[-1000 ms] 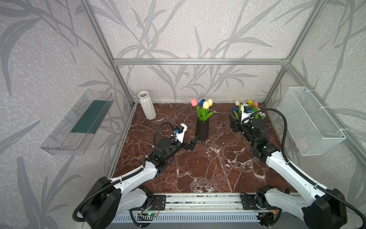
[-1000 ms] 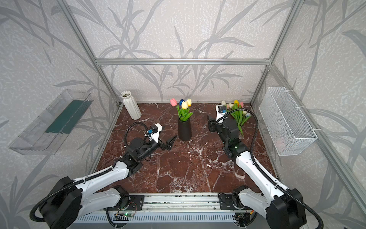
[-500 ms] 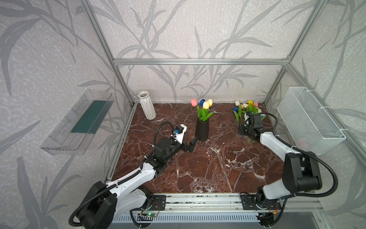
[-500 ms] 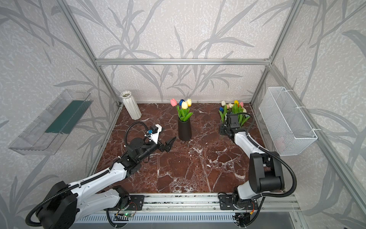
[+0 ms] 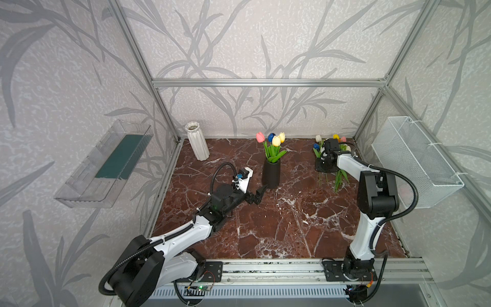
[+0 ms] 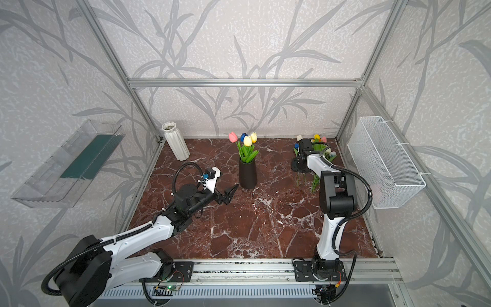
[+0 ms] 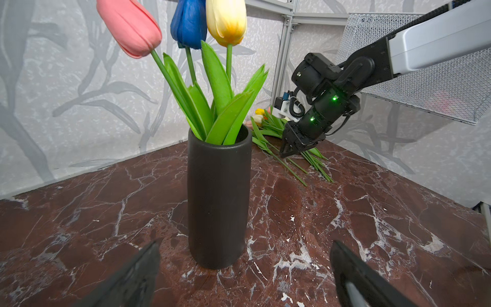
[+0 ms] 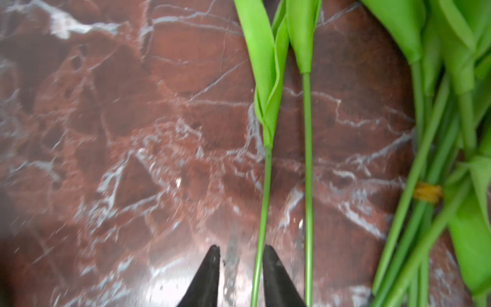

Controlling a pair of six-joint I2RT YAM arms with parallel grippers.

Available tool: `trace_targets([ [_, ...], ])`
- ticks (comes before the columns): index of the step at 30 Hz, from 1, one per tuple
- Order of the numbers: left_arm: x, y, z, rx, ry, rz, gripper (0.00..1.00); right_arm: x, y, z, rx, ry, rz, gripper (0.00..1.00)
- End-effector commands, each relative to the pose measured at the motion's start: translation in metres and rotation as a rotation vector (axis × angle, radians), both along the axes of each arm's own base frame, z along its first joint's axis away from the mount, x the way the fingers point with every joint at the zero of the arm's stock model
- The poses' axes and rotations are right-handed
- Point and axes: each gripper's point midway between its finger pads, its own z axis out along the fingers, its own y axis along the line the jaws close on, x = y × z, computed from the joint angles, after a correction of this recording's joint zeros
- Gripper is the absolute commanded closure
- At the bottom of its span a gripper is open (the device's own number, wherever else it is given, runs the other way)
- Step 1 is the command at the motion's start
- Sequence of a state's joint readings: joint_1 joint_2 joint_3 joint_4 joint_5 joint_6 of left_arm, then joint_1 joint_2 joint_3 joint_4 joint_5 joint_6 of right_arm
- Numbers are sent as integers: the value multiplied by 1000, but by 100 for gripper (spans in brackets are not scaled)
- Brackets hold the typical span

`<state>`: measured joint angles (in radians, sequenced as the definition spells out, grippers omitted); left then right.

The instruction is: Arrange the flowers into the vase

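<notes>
**Marble, tulips**

The table (image 5: 265, 226) is showing white-veined red-brown marble. Ahead of the left gripper (image 7: 245, 243), a black vase (image 7: 219, 196) is carrying pink, blue and yellow tulips (image 7: 130, 26). Between the jaws of the right gripper (image 8: 241, 247) a green stem (image 8: 261, 212) is lying; beside them a yellow band (image 8: 427, 192) is ringing green stalks (image 8: 467, 239).

Bright, even, diffuse light with soft shadows. The right wrist view is blurred, with glare on the glossy table (image 8: 170, 287).
</notes>
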<state>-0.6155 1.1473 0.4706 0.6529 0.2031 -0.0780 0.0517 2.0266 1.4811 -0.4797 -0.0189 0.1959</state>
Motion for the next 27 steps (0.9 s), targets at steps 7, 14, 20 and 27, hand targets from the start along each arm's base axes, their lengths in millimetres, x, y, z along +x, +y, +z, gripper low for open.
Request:
trace_targets([
  [7,-1,4,15,-7,-46,18,0,15,-17,-32,-41,124,-110,67],
  [14,1,3,15,1,-52,21,0,22,-14,-38,-31,169,-93,67],
  [20,2,1,19,1,-60,16,0,21,-10,-3,-16,60,-62,65],
  [27,3,3,17,-4,-60,28,0,2,-36,66,-80,-109,-123,62],
])
